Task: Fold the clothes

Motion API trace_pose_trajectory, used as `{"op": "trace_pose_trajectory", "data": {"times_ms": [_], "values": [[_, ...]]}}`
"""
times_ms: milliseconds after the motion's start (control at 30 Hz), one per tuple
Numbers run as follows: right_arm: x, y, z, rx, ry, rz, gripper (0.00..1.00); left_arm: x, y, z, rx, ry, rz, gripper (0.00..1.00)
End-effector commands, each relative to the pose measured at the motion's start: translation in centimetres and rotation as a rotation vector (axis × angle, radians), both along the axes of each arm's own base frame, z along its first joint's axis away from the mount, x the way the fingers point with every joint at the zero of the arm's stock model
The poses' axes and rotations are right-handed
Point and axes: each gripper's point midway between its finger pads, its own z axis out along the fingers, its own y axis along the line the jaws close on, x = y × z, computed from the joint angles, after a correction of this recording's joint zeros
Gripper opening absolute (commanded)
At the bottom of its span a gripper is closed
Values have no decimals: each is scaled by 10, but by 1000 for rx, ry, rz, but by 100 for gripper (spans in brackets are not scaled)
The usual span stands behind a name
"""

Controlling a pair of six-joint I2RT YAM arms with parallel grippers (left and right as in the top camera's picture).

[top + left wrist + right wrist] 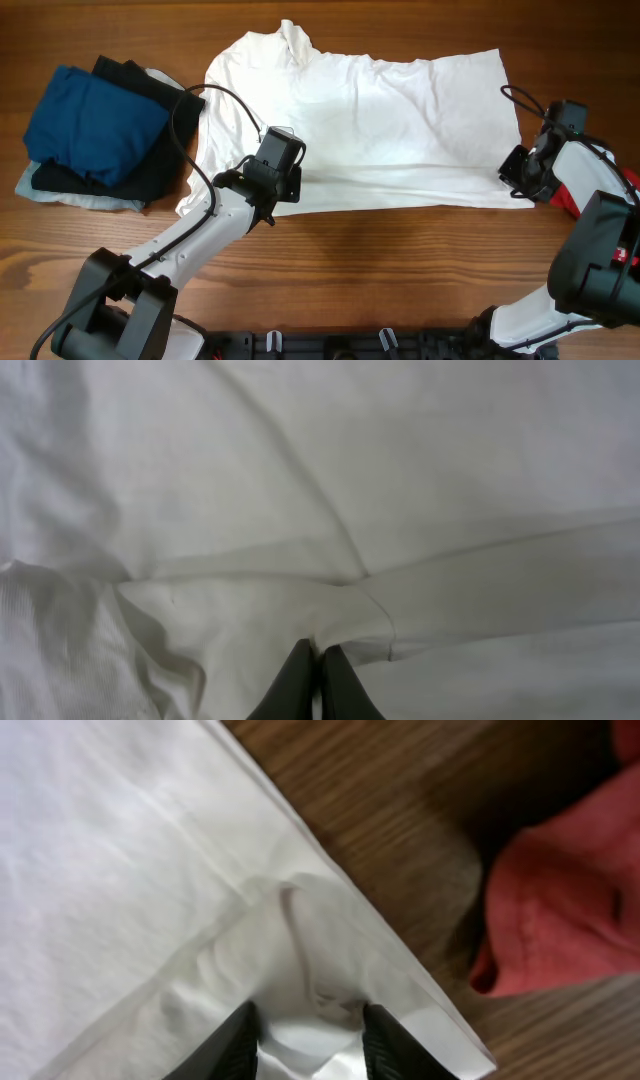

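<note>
Currently my right gripper (308,1015) has its jaws standing partly apart, with a puckered corner of the white T-shirt (380,110) bunched in the gap between them. I read that as a grip on the corner rather than an empty hover. My left gripper (318,655) has its jaws pressed together, tips down on a creased fold of the same shirt; whether a pinch of cloth sits between them I cannot tell. Outward from there, the shirt lies spread on the table (400,260), its long axis running from 9 o'clock to 3 o'clock in the overhead view, collar up toward 11 o'clock. Both tools sit on its near edge, the 6 o'clock side: the right at the 4 o'clock corner, the left nearer 7 o'clock. So the body of the shirt lies toward 12 o'clock from both grippers, and I judge the coming fold must carry that near edge away from me, both arms moving together so the edge runs straight. Just beside the right gripper, at 3 o'clock, is a red garment (560,890), apart from the shirt. Well off at 9 o'clock is a pile with a blue garment (95,125) on top of a black garment (150,165).
</note>
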Motion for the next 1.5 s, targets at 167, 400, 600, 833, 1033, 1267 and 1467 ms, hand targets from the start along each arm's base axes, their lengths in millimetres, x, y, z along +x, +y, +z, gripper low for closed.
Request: {"op": "trace_pose_trajectory", "data": {"times_ms": [167,400,600,833,1033,1267,1467], "values": [[-2,5,-6,33,11,21,4,6,5,6,8,-25,27,4],[31,-7,38,-18,-131,21,4,9,7,7,4,-37,51,4],[45,-11,45,-39,-191,18,4,23,11,15,26,-110,84,5],[52,-14,48,-50,-221,19,8,27,10,-1,37,-91,83,7],[56,-15,49,-56,-239,19,9,34,5,-1,21,-119,84,11],[58,-16,48,-53,-246,2,9,25,-8,-6,-40,-63,35,13],[56,-15,41,-46,-228,-3,8,2,-5,-19,-29,48,20,24]]}}
